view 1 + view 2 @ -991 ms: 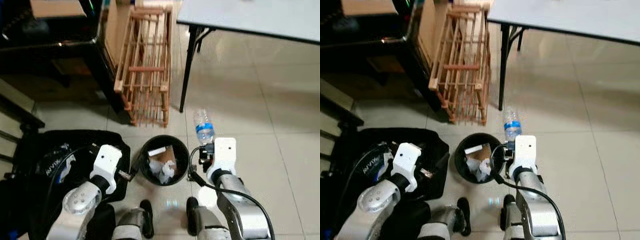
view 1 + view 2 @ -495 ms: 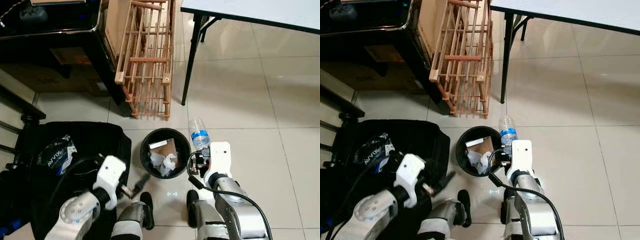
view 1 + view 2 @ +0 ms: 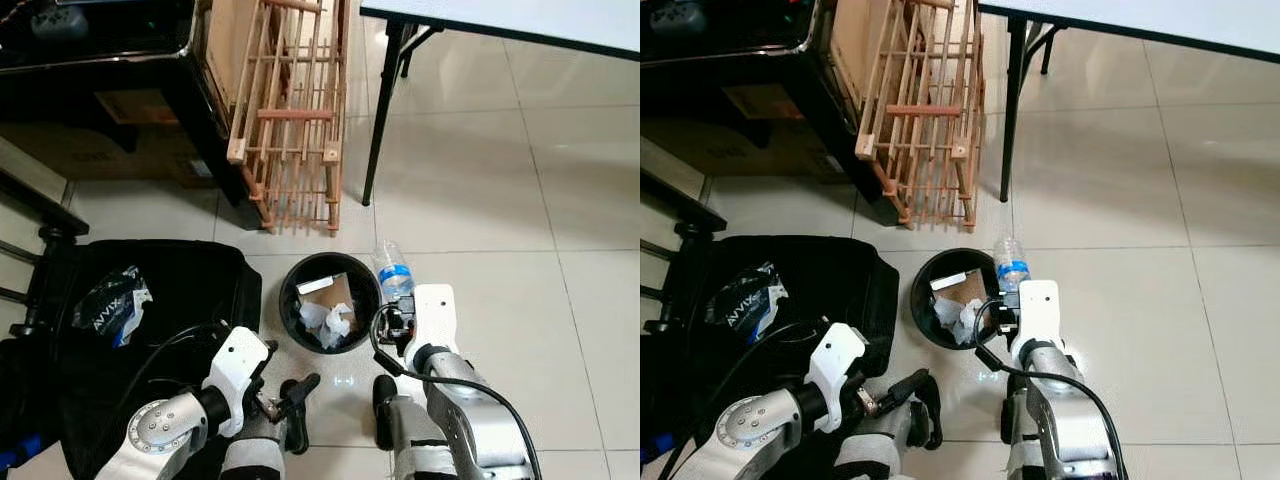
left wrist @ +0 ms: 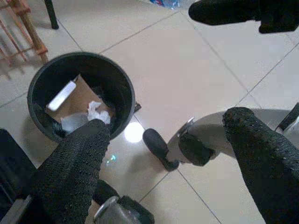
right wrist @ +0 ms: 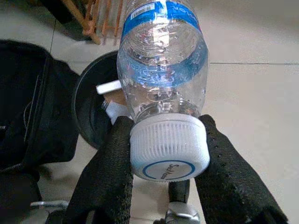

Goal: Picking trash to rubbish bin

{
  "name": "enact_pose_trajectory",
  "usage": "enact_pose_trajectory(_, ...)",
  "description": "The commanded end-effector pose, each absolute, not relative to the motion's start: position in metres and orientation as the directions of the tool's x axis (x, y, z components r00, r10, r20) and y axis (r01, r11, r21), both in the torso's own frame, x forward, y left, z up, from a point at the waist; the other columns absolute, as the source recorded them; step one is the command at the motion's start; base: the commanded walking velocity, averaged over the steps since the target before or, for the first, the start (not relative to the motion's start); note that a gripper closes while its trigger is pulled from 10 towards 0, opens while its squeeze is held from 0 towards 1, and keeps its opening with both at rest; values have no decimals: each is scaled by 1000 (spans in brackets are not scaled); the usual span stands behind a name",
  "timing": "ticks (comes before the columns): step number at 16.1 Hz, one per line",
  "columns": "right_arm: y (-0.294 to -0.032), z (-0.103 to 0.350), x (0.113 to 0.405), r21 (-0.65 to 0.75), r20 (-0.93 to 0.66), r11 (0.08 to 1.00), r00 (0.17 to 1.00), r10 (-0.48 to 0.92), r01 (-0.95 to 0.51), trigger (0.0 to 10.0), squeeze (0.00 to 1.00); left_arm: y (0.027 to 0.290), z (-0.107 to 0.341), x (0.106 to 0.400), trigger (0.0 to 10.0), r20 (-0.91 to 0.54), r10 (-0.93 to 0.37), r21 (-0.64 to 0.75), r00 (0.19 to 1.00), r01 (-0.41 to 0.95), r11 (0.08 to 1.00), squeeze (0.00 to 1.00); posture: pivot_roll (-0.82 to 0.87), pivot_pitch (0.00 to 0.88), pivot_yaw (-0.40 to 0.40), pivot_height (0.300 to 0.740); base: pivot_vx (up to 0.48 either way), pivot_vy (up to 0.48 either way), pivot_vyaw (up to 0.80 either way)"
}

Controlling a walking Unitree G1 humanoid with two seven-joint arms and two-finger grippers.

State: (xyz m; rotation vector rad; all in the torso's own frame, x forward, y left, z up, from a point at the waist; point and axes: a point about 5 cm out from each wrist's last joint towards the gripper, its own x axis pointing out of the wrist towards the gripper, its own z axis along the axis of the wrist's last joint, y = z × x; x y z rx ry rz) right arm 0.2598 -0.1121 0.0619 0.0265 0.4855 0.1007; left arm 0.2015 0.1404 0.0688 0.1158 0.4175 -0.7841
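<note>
2 head eyes look steeply down — both wrist views share the bin [image 4: 79, 100].

Clear plastic water bottle [image 5: 161, 74] with a blue label band and a white ribbed cap. The rubbish bin [image 3: 330, 302] is black, with white crumpled paper and a brown cardboard piece inside. Black bag [image 3: 170, 290], pale wooden rack [image 3: 290, 110], glossy beige tile floor [image 3: 480, 180], black textured pincer fingers [image 5: 107, 182].

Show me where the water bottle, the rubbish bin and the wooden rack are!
water bottle [image 5: 161, 70], right wrist view, on its blue label.
rubbish bin [image 3: 290, 290], left eye view, on its black rim.
wooden rack [image 3: 290, 115], left eye view, on a cross slat.
</note>
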Motion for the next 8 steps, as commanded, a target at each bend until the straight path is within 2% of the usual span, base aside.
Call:
enact_pose_trajectory(1,-107,50,253,61,-522,992,844,127,-112,10000,0,142,61,195,10000,-441,-659,-64,609,711,700,0,67,412,87,740,0,0,0)
enact_pose_trajectory(8,-87,24,261,137,-617,980,762,199,-145,10000,0,133,65,188,10000,-428,-683,-70,592,732,678,0,72,445,80,740,0,0,0)
